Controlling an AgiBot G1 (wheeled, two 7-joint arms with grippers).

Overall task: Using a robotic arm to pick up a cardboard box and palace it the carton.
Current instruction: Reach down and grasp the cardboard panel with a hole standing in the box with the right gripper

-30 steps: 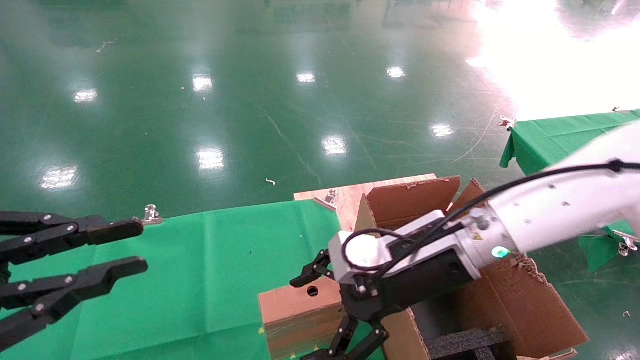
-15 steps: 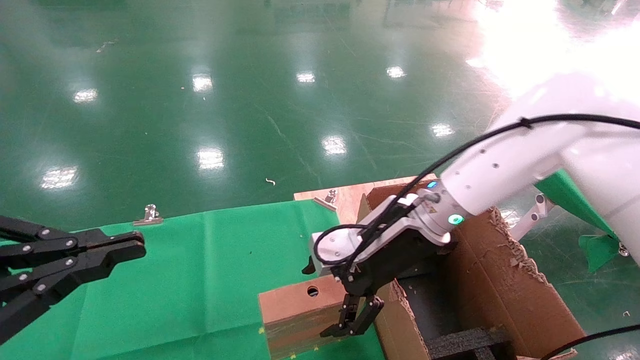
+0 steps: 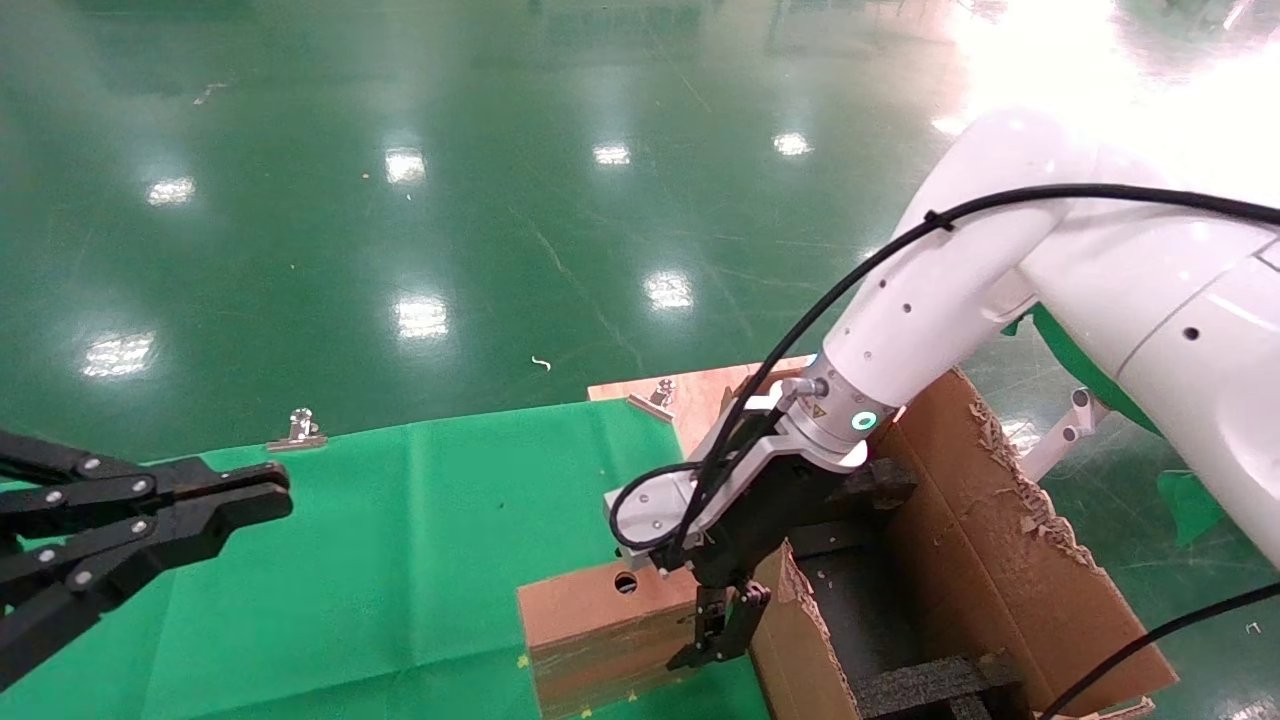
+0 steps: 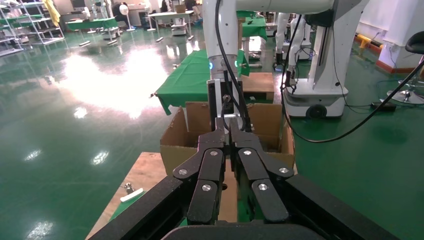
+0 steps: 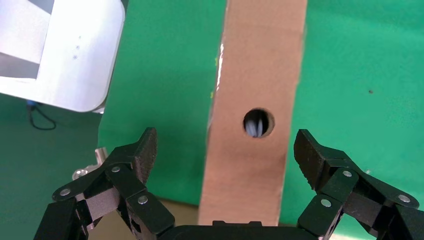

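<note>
A green cloth [image 3: 400, 560] covers the table, with the cardboard box [image 3: 590, 625] standing on it.

No legible text, brand or number is found anywhere. Only a small yellow warning triangle is seen on the wrist of the robotic arm [image 3: 940, 300]; its symbol cannot be made out.

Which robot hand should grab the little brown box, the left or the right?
Probably the right. The right gripper is open with the cardboard box between its fingers, beside the carton. The left gripper is shut, off over the green cloth.
</note>
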